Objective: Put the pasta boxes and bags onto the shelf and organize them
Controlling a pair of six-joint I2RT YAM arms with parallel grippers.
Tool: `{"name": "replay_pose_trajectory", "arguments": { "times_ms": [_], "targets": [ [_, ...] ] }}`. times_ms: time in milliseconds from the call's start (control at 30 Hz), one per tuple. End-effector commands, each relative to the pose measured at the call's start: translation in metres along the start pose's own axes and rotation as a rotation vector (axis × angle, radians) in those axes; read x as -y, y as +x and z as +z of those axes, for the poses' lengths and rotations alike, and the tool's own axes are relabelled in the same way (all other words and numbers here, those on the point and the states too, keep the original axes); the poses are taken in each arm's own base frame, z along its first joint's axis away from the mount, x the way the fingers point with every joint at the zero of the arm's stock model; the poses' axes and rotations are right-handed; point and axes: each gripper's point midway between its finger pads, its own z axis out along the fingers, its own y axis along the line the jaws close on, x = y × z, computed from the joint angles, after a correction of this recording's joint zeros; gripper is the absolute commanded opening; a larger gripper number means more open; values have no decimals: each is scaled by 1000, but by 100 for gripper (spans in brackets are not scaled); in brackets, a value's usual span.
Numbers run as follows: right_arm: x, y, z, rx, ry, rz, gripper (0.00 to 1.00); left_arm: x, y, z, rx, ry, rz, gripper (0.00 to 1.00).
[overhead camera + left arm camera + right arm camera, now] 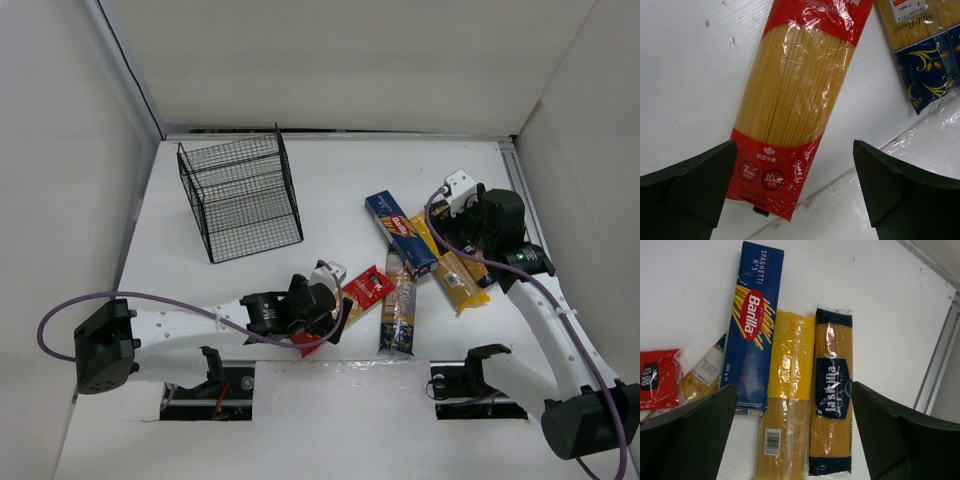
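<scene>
Barely starting: leaving the shelf [242,198] at far left unfilled. Hovering the left gripper [794,150], spread wide and empty, over the red-and-yellow bag [790,105]; poising the right gripper [794,390], equally wide and empty, above the yellow bag [790,370] at right.

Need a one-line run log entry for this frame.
left gripper open above red-and-yellow bag | right gripper open above yellow bag | shelf: nothing placed

The dark blue box [752,330] reads "Barilla", "SPAGHETTI N°5" and "500 g". Right of that box, the black-labelled bag [831,390] carries a word like "lastilla". Left of it, the red-and-yellow bag [790,100] shows circled "7" and "10".
</scene>
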Motion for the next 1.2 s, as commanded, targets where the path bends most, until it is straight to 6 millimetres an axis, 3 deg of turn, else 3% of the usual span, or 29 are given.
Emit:
{"name": "replay_pose_trajectory", "arguments": {
  "times_ms": [0, 100, 200, 267, 400, 467, 633, 767, 800, 867, 900, 1000, 1033, 1067, 1167],
  "targets": [
    [-5, -20, -5, 66, -19, -35, 99, 12, -5, -5, -6, 30, 27, 99],
    [-5, -21, -6, 76, -8, -40, 99, 15, 3, 1, -25, 55, 65, 99],
    [-12, -27, -4, 112, -48, -54, 99, 29, -1, 5, -4, 135, 120, 99],
    [-19, -31, -1, 135, -96, -67, 99, 26, 9, 14, -44, 111, 134, 99],
    [-26, -30, 3, 134, -138, -75, 99, 17, 5, 30, -56, 7, 166, 99],
    [-28, -28, 5, 138, -146, -84, 99, 22, -4, 35, -55, -2, 194, 99],
    [-31, -32, 2, 156, -164, -96, 99, 13, 10, 54, -116, -73, 236, 99],
    [-34, -28, 3, 152, -176, -94, 99, 21, 25, 60, -173, -36, 213, 97],
    [-34, -28, 3, 152, -176, -94, 99, 19, 33, 60, -194, -31, 207, 94],
    [-34, -28, 3, 152, -176, -94, 99, 17, 47, 67, -226, -40, 184, 77],
    [-34, -28, 3, 152, -176, -94, 99, 15, 56, 68, -254, -40, 172, 57],
    [-34, -30, 1, 160, -172, -96, 99, 18, 68, 70, -297, -32, 130, 28],
    [-33, -32, -2, 168, -169, -98, 99, 22, 63, 70, -292, -31, 114, 0],
    [-33, -32, -2, 168, -169, -98, 99, 18, 59, 67, -285, -64, 101, 0],
    [-33, -34, -4, 177, -165, -100, 99, 36, 28, 59, -203, -56, 55, 0]
  ]
}}
